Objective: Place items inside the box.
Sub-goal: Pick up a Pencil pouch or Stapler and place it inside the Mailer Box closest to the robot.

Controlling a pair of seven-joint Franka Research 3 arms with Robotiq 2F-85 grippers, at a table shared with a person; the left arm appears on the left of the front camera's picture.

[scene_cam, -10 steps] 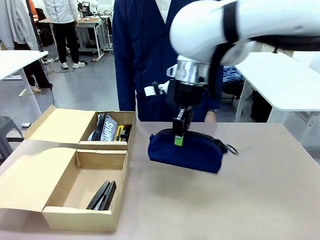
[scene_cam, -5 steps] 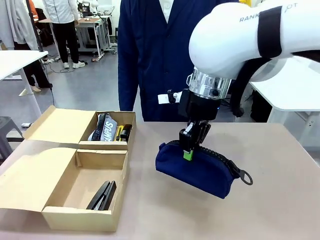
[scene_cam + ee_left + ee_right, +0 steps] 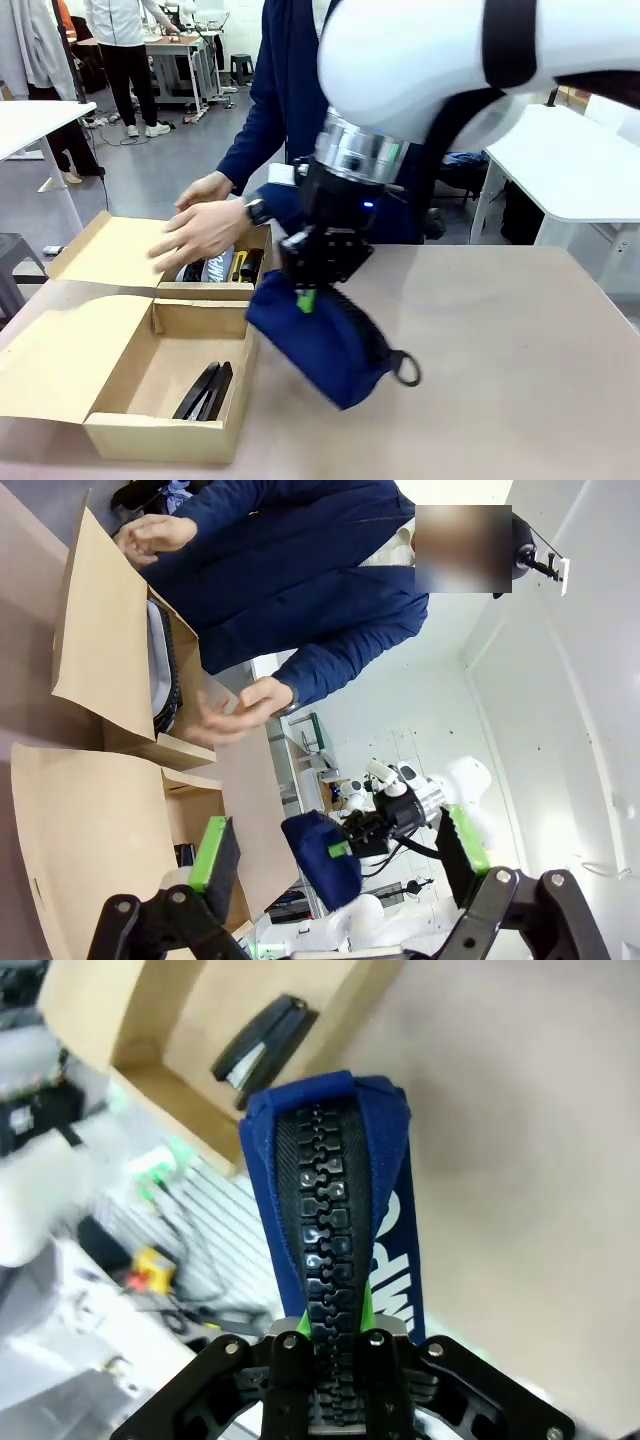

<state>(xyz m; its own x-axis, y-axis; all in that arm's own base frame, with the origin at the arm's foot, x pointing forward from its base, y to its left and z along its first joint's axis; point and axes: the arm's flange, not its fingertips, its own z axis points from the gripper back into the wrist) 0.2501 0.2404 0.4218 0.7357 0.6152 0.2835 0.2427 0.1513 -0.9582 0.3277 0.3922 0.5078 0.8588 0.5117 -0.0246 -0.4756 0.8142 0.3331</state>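
Pencil case (image 3: 325, 340): found clamped at its zip in right gripper (image 3: 305, 297), tilted, just right of the box (image 3: 165, 438). Saw left gripper (image 3: 337, 848) with fingers spread apart, a hand (image 3: 205, 232) beyond the box.

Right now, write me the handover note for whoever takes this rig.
Right gripper: shut on the navy pencil case, held tilted at the near box's right wall.
Left gripper: open, empty.
Person's hands: at the far box, which holds other stationery.
Done: a black stapler lies in the near box.
Left: lower the pencil case in, release.
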